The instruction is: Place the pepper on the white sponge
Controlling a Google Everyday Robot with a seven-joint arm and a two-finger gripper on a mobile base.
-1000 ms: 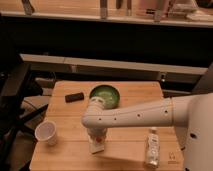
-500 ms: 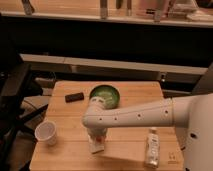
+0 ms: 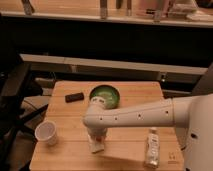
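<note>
- The gripper (image 3: pixel 96 135) points down at the near middle of the wooden table (image 3: pixel 65 152), at the end of a white arm (image 3: pixel 135 116) that reaches in from the right of the view.
- The arm's rounded end covers most of the gripper. It is partly open, but I cannot tell whether it is holding something.
- The white sponge (image 3: pixel 96 146) lies flat on the table directly under the gripper. Its near end sticks out below the gripper, toward the table's front edge.
- The pepper (image 3: pixel 101 136) shows only as a small orange-red patch at the gripper's lower tip, right at the top of the sponge. Whether it rests on the sponge or hangs just above it cannot be told.
- The green bowl (image 3: pixel 105 95) stands behind the gripper, farther back on the table. The arm's bend overlaps its near rim.
- A small black object (image 3: pixel 74 96) lies behind the gripper and to the left, beside the bowl but apart from it.
- A white paper cup (image 3: pixel 46 133) stands upright well to the left of the gripper, near the table's left edge.
- A white bottle with dark markings is to the right of the gripper, near the front right corner and well clear of the sponge.
</note>
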